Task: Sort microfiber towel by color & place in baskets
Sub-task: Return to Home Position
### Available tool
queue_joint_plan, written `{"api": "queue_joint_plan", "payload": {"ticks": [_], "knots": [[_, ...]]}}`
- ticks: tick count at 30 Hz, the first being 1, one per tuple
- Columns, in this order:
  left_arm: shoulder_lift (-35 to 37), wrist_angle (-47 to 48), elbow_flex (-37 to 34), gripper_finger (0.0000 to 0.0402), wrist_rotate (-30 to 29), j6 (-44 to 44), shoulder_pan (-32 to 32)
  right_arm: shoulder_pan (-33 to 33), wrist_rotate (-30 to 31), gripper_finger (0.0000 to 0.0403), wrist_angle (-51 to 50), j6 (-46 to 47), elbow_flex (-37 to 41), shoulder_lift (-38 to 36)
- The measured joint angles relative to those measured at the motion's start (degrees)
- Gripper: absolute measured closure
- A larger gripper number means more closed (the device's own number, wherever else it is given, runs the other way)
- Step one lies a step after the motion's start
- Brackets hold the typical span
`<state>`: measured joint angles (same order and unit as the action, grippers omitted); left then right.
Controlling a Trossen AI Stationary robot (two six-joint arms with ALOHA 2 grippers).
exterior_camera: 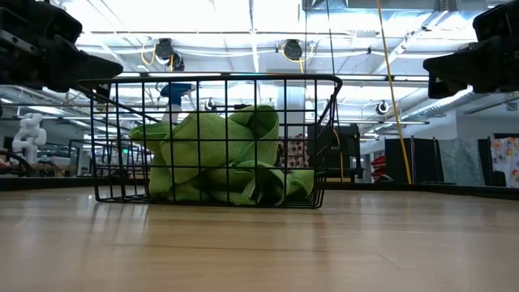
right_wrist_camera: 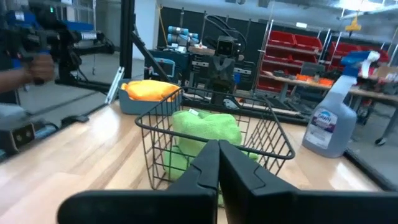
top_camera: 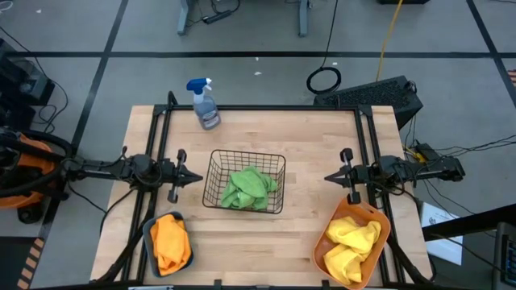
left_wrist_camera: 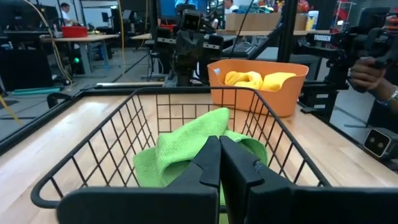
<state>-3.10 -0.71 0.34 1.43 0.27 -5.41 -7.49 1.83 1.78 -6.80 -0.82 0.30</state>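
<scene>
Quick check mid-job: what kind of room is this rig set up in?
Most likely a robotics lab or workshop. Racks of red storage bins stand beyond the table, another workbench holds gear, and a coiled cable lies on a grey floor marked with black lines.

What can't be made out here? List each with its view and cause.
Green cloths in the wire basket: count unclear, bunched, every view.
Teal tub and orange tub: outside the low view.
Spray bottle label: blurred, right wrist view.
Left gripper and right gripper flank the basket, shut.
</scene>
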Motion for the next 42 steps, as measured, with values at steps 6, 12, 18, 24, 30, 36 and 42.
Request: {"api": "queue_joint_plan", "payload": {"ticks": [6, 12, 18, 24, 30, 36, 42], "knots": [[0.1, 0.0, 0.0, 0.0398, -0.2, 0.2, -0.5, 0.0, 1.2, 0.0403, 0.5, -4.4, 0.0, 0.0], [0.2, 0.0, 0.0, 0.0398, -0.4, -0.4, -1.0, 0.0, -0.3, 0.0403, -0.4, -4.4, 0.0, 0.0], [0.2, -0.2, 0.0, 0.0398, -2.0, 0.2, -1.3, 0.2, -4.4, 0.0403, -0.5, -8.0, 0.0, 0.0], [0.2, -0.2, 0.0, 0.0398, -2.1, -0.4, -1.3, 3.6, -3.1, 0.0403, -0.7, -6.8, 0.0, 0.0], [0.2, -0.2, 0.0, 0.0398, -2.1, 0.0, -1.3, 6.6, -3.0, 0.0403, -0.7, -2.4, 0.0, 1.3], [0.2, -0.2, 0.0, 0.0398, -2.1, 1.7, -1.3, 8.0, -2.9, 0.0403, -0.7, -1.4, 0.0, 5.1], [1.0, -0.6, 0.0, 0.0398, -3.6, 3.5, -0.7, 8.2, -3.2, 0.0403, -0.5, 1.1, 0.0, 6.0]]}}
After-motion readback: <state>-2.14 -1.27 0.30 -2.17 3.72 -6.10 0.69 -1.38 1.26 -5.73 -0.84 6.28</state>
